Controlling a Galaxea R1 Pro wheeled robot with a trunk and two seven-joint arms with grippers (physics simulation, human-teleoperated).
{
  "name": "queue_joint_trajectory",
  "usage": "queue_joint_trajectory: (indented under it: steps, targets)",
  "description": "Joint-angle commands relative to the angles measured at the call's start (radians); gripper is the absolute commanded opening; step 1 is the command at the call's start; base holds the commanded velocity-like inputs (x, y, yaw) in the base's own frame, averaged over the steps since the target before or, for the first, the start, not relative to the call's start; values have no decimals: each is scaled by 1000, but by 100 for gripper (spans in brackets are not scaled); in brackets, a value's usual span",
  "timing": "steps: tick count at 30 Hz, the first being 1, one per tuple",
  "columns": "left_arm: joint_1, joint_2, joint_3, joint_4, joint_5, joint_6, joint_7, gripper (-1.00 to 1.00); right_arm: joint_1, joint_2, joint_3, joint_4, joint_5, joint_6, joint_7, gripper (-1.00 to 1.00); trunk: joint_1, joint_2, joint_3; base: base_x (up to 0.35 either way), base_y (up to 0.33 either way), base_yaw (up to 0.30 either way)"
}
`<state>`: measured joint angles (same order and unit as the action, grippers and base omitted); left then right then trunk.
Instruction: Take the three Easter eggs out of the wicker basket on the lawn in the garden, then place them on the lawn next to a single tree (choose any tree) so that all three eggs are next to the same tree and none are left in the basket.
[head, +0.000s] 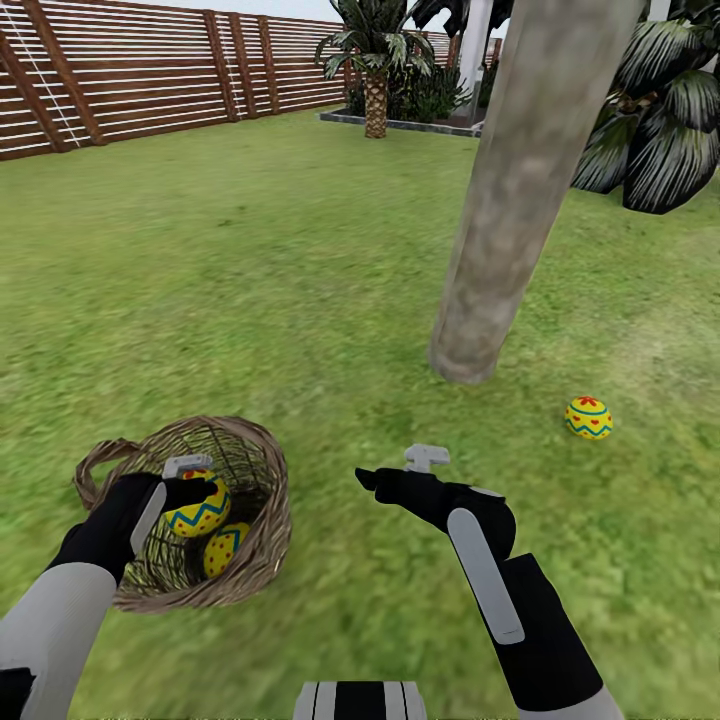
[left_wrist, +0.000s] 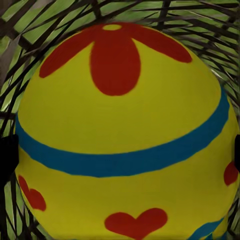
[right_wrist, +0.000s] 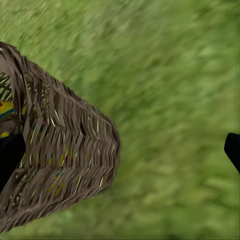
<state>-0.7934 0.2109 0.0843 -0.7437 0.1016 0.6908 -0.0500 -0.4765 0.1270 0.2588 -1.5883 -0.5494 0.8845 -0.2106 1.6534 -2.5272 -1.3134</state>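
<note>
The wicker basket (head: 250, 470) sits on the lawn (head: 250, 280) at lower left. Two Easter eggs are inside it. My left gripper (head: 195, 490) reaches into the basket and is shut on the upper egg (head: 203, 510), whose yellow shell with red flower and blue band (left_wrist: 120, 120) sits between dark fingers (left_wrist: 7, 155) touching both its sides. The second egg (head: 225, 548) lies lower in the basket. The third egg (head: 588, 418) rests on the grass just right of the pale tree trunk (head: 510, 200). My right gripper (head: 393, 468) hovers open over grass, right of the basket (right_wrist: 65, 160).
A brown slat fence (head: 130, 75) runs along the far left. A palm (head: 375, 70) and a dark broad-leaved plant (head: 660, 120) stand at the back. Open grass (right_wrist: 175, 100) lies between basket and trunk.
</note>
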Motion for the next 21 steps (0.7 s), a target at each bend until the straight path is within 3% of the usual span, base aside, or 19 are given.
queue_joint_trajectory:
  steps: [1,15,21]
  targets:
    - [0,0,2,-1,8,6,1,-100,-1,0,0,-1,-10,3,-10,100,0,0,-1,-37,0,0]
    - [0,1,2,-2,9,6,1,-100,-1,0,0,-1,-10,2,-11,100,0,0,-1,-32,0,0]
    - [-1,0,2,0,6,9,1,-100,-1,0,0,-1,-10,2,-10,100,-3,1,22,0,0,0]
